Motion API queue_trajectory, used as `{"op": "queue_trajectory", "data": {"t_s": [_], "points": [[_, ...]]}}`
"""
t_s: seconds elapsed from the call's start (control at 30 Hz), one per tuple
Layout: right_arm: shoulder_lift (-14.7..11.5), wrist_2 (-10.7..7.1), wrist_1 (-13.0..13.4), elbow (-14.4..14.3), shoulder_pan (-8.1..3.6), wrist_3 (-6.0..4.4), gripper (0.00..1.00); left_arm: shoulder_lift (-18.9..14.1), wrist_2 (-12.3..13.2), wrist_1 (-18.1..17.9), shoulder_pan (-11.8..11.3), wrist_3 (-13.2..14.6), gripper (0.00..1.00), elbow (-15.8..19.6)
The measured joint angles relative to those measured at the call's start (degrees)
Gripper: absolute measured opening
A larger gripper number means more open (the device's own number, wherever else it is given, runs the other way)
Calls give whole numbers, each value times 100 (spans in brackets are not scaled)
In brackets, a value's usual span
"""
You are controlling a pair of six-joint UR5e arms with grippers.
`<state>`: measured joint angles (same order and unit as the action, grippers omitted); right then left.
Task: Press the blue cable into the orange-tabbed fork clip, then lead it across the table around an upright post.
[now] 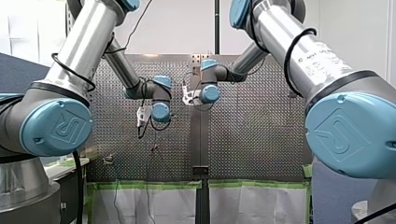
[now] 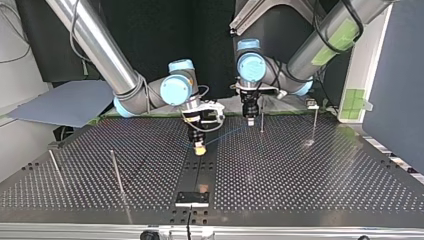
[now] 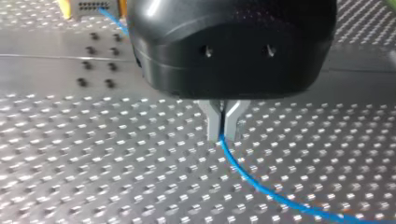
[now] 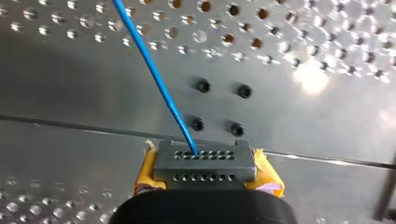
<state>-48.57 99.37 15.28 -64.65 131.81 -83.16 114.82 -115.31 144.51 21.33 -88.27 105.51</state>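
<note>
The perforated table (image 2: pixel 310 175) spreads beneath both grippers. Nothing on it near them reads to me as an orange-tabbed fork clip, so I judge the pressing step not yet done. My right gripper (image 4: pixel 205 165), yellow-padded, is clenched, and the blue cable (image 4: pixel 159 84) runs out from its tips. My left gripper (image 3: pixel 223 133) has its metal fingers pinched on the same cable. The cable spans in a straight line between the two grippers and curves away loose on the left gripper's other side. With the span that taut, the risk I see is one arm pulling away from the other and dragging the cable through a pinch or out of it, since the thin metal fingers hold little of it. An upright post (image 2: pixel 261 122) stands just beside my left gripper; it could snag the line or be struck in a sideways move. The clip's place is unclear, the cable's ends are cut off, and how deep the cable sits between the right pads is hidden.
</note>
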Motion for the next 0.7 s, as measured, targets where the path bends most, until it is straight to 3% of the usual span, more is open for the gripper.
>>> {"op": "queue_trajectory", "data": {"t_s": [0.37, 0.7], "points": [[-183, 62, -44, 1, -16, 0, 0, -172, -151, 404, 27, -65, 0, -354], [-531, 69, -42, 0, -18, -2, 0, -298, -155, 579, 55, -61, 0, -557]]}}
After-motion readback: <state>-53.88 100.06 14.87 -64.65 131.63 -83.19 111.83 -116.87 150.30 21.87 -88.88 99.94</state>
